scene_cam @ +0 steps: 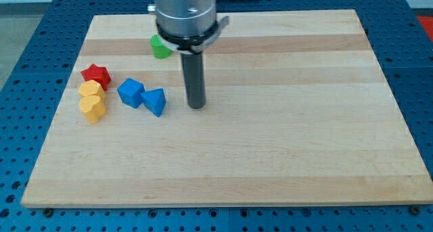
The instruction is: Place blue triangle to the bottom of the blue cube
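Note:
The blue cube (130, 93) sits on the wooden board at the view's left. The blue triangle (155, 101) lies right next to it, touching or nearly touching its right side and a little lower. My tip (196, 105) rests on the board to the right of the blue triangle, a short gap apart, at about the same height in the view.
A red star (96, 74) lies left of the cube. Two yellow blocks (91, 90) (93, 108) stand below it, close together. A green block (161, 47) sits near the board's top, partly hidden behind the arm's grey body (185, 15). The board (284, 124) lies on a blue perforated table.

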Controlling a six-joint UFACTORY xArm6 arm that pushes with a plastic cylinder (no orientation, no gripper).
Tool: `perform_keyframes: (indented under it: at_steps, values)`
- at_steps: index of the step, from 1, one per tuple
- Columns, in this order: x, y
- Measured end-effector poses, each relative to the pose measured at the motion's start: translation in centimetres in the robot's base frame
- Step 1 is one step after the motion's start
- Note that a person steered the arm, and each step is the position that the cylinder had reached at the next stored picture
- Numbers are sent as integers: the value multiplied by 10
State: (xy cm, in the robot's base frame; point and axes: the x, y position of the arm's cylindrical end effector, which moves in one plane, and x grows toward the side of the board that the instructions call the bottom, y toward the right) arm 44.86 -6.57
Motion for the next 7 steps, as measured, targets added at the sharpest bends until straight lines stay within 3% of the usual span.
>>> perform_keyframes:
  at_steps: [6, 7]
  values:
    - [0, -105]
    - [12, -72]
